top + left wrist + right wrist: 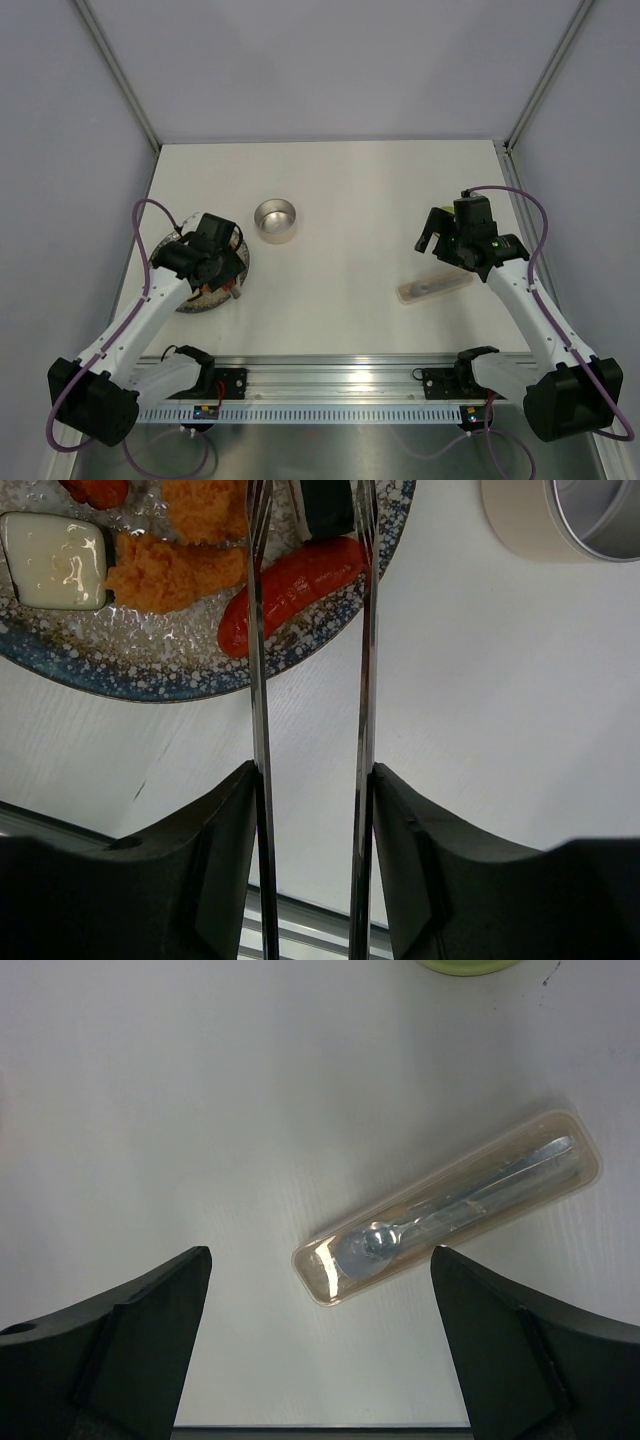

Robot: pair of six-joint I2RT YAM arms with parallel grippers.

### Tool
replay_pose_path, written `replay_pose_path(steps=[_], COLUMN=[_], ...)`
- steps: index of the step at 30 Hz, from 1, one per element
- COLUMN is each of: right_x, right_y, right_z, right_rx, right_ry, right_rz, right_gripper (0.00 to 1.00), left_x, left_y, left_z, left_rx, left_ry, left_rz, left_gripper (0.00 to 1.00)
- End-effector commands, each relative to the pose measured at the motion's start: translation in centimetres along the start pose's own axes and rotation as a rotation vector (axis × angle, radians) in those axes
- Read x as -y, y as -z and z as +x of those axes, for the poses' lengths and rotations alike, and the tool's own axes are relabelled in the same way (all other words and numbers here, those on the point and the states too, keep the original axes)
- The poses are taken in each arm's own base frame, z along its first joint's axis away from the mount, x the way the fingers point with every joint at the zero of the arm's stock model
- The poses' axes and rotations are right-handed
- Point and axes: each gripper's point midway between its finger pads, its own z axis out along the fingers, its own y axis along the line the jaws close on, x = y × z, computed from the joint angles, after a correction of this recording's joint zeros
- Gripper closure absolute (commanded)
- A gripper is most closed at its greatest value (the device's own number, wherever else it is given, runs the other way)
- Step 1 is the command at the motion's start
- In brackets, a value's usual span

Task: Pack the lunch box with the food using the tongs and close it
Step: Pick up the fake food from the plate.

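My left gripper (pixel 312 770) is shut on the tongs (pixel 258 680), whose two slim arms run parallel and apart up over the speckled plate (pixel 100 675). The arms straddle a red sausage (pixel 290 580), and a dark piece (pixel 328 505) sits between them at the top edge. Orange chunks (pixel 165 570) and a white cube (pixel 52 545) lie to the left. The steel lunch box (pixel 275 220) stands empty to the plate's right, also as lunch box (pixel 600 515). My right gripper (pixel 320 1260) is open, hovering above the table. The green lid (pixel 470 964) peeks in at the top edge.
A long translucent plastic case (pixel 450 1210) with a spoon inside lies slanted under the right gripper, also seen as case (pixel 433 288). The plate (pixel 190 300) is near the table's left edge. A metal rail (pixel 340 385) runs along the front.
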Motion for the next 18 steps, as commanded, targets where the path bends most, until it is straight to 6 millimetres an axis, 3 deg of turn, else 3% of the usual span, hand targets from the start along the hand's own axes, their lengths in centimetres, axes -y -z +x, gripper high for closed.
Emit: replay_pose_path(steps=[1, 8, 13, 18], right_x=[-0.8, -0.9, -0.8, -0.8], right_y=[0.6, 0.7, 0.8, 0.8], right_z=[-1.0, -0.9, -0.8, -0.7], right_rx=[0.029, 0.029, 0.028, 0.029], right_ry=[-0.002, -0.005, -0.006, -0.006], right_rz=[-0.041, -0.045, -0.046, -0.045], right_gripper=[0.01, 0.00, 0.01, 0.01], left_x=[0.9, 1.0, 0.9, 0.7], left_y=[0.0, 0.3, 0.5, 3.2], left_z=[-0.8, -0.9, -1.0, -3.7], left_rx=[0.033, 0.037, 0.042, 0.137], left_ry=[0.031, 0.032, 0.034, 0.018], left_rz=[0.037, 0.049, 0.050, 0.047], left_gripper=[0.50, 0.57, 0.70, 0.74])
